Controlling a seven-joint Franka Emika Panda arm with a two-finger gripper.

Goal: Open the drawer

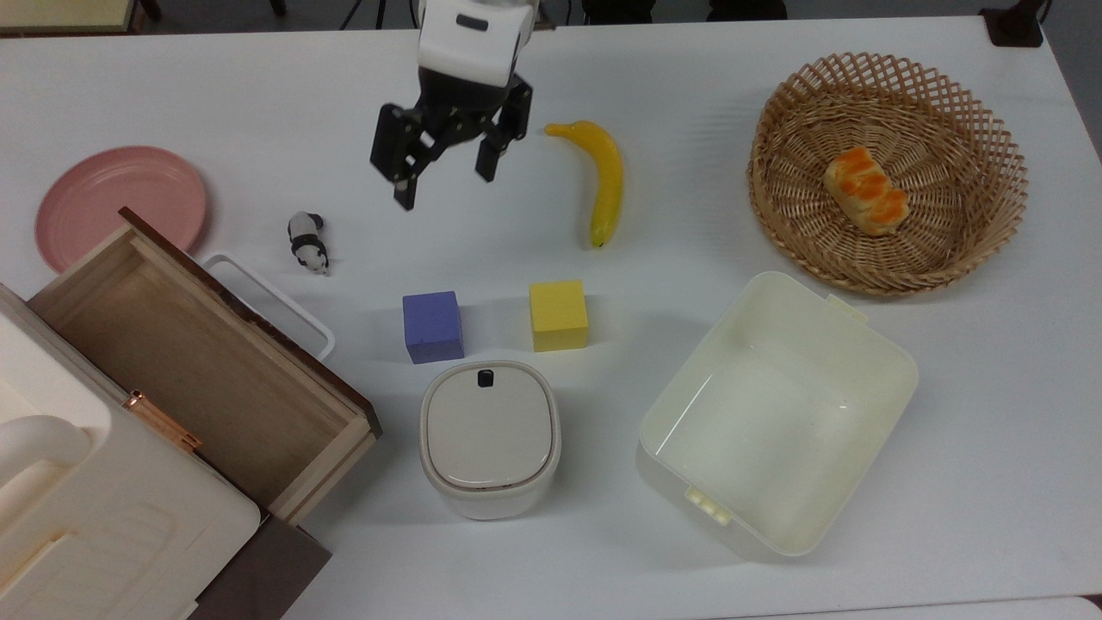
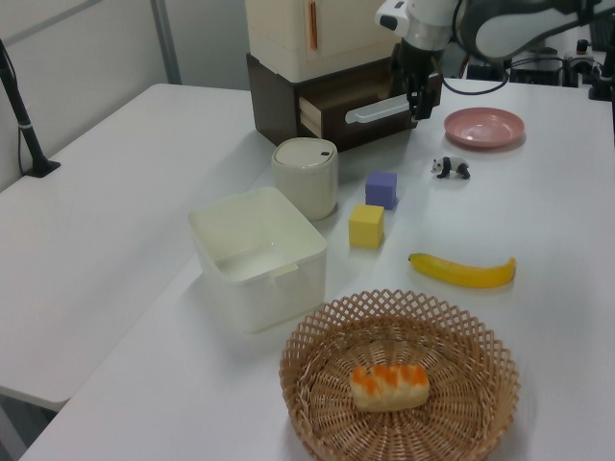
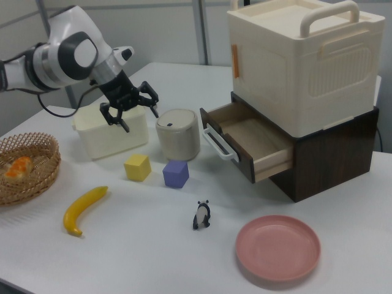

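Observation:
The drawer [image 1: 194, 362] is a light-wood box with a dark brown front panel and a white loop handle [image 1: 274, 300]. It stands pulled out from under the cream cabinet [image 1: 95, 517] at the top view's lower left, and nothing lies inside it. The right view also has the drawer [image 3: 254, 146] out, handle [image 3: 217, 144] toward the table's middle. My gripper [image 1: 443, 183] hangs open and empty above the table, well to the top view's right of the handle and close to the banana [image 1: 604, 176]. In the right view my gripper [image 3: 131, 116] is in front of the cream tub.
A small panda toy [image 1: 307, 241] stands just off the handle. A pink plate [image 1: 120, 202], a purple cube [image 1: 432, 325], a yellow cube [image 1: 558, 314], a lidded white canister [image 1: 489, 435], a cream tub [image 1: 775, 413] and a wicker basket [image 1: 947, 112] holding bread [image 1: 865, 191] share the table.

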